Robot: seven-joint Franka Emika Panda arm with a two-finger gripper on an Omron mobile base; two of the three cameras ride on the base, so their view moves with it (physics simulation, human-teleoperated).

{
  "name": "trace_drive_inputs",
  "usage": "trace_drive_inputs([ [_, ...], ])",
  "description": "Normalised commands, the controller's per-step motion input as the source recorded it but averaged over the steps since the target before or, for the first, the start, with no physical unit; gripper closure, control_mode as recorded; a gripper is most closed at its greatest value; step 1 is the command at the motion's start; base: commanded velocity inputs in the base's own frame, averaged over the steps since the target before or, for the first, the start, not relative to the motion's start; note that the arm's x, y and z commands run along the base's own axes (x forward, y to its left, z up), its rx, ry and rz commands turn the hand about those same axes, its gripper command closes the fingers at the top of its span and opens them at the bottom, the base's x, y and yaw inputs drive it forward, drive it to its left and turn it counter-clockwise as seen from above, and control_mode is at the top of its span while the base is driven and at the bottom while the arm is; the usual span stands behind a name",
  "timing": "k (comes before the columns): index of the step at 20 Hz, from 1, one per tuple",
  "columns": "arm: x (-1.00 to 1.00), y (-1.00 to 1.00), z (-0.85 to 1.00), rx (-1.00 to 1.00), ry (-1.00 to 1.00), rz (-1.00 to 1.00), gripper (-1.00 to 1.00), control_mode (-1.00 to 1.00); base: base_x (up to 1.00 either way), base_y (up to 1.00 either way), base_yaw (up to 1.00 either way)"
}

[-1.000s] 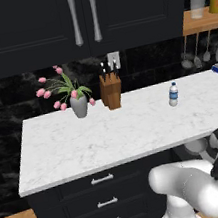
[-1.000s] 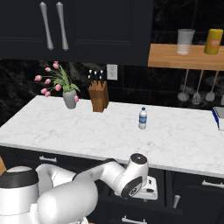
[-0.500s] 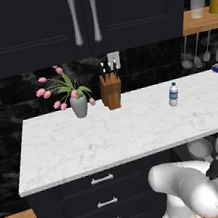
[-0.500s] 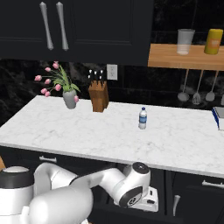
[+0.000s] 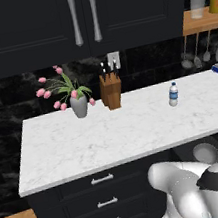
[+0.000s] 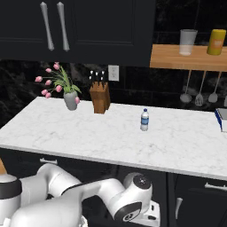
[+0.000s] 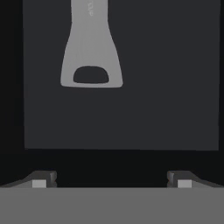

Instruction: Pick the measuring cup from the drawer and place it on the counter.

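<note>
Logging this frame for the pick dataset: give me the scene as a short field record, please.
phase: drawing back as the drawer slides further open, cup not yet gripped
gripper: open, tips wide apart, nothing between them
measuring cup: grey flat handle with a hanging hole shows in the hand view, lying on the dark drawer floor, ahead of the tips; bowl out of frame
counter: white marble, cup not on it
on counter: water bottle, knife block, vase of pink tulips
arm: wrist low, below the counter edge in the right base view
</note>
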Motion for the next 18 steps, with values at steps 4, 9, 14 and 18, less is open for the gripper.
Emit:
trace_drive_inputs([
  [4,0.46,0.0,0.23,0.0,0.0,0.0,-1.0,-1.0,0.0,0.0,0.0],
  [9,0.61,-0.26,0.4,0.11,0.05,0.0,-1.0,-1.0,0.0,0.0,0.0],
  [14,0.5,-0.38,0.19,0.14,0.05,0.0,-1.0,-1.0,0.0,0.0,0.0],
  [18,0.31,-0.02,-0.01,0.02,-0.1,0.0,-1.0,-1.0,0.0,0.0,0.0],
])
